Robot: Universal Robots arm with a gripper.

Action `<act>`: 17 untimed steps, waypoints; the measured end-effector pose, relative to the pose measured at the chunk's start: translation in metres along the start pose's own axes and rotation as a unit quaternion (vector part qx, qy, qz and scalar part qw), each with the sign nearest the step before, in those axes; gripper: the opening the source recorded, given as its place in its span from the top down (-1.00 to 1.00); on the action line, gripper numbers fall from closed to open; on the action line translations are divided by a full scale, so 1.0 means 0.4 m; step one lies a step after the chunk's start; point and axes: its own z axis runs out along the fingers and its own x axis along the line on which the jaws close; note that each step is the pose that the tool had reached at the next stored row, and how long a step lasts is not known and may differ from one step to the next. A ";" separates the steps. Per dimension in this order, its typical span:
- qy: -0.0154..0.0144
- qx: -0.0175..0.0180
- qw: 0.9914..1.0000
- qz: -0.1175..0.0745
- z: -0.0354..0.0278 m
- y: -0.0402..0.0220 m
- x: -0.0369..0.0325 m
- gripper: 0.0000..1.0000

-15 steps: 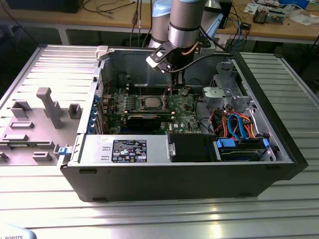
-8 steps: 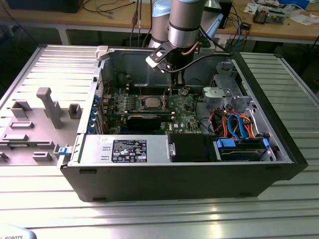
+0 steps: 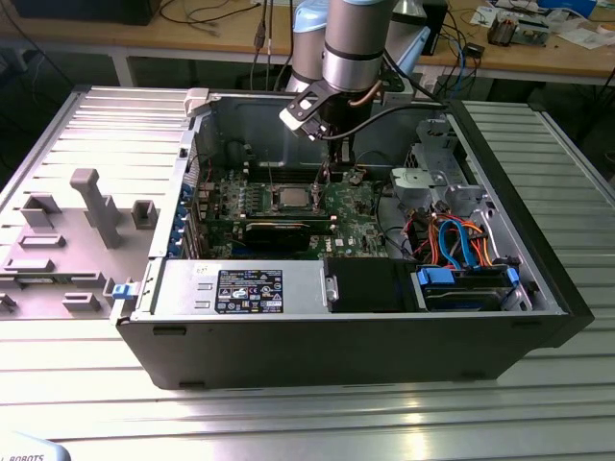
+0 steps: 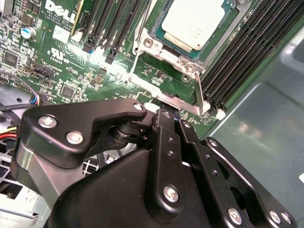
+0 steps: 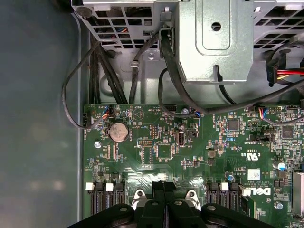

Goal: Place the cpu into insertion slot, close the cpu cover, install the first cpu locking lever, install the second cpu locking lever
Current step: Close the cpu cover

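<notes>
The cpu (image 4: 192,21), a flat square chip with a dull silver top, lies in the insertion slot (image 4: 148,43) on the green board; it also shows in the exterior view as the cpu (image 3: 289,199). The cpu cover (image 4: 216,45), a thin silver frame, lies flat around the chip. A thin silver locking lever (image 4: 200,92) runs from the socket's corner towards my gripper (image 4: 170,116). The black fingers are pressed together, tips right at the socket's near edge beside a flat silver bar (image 4: 164,99). Whether they touch it is hidden. My gripper (image 5: 164,186) (image 3: 333,173) hangs inside the case.
Long black memory slots (image 4: 242,52) flank the socket. A black expansion card (image 3: 279,230) lies in front of it. A metal drive cage (image 3: 432,173), blue and orange cables (image 3: 456,240) and the case walls (image 3: 538,240) close in on the exterior view's right. Black cables (image 5: 175,71) cross above the board.
</notes>
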 end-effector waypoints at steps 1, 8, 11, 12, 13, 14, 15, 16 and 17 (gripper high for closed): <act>0.000 0.000 1.000 0.000 0.000 0.000 0.000 0.79; 0.000 0.000 1.000 0.000 0.000 -0.005 0.000 0.79; 0.000 0.000 1.000 0.000 0.000 -0.006 0.000 0.79; 0.000 0.000 1.000 0.000 0.000 -0.007 0.000 0.79; 0.000 0.000 1.000 0.000 0.000 -0.008 0.000 0.79; 0.000 0.000 1.000 0.000 0.000 -0.008 0.000 0.79; 0.000 0.000 1.000 0.000 0.000 -0.009 0.000 0.79; 0.000 0.000 1.000 0.000 0.000 -0.009 0.000 0.79; 0.000 0.000 1.000 0.000 0.000 -0.009 0.000 0.79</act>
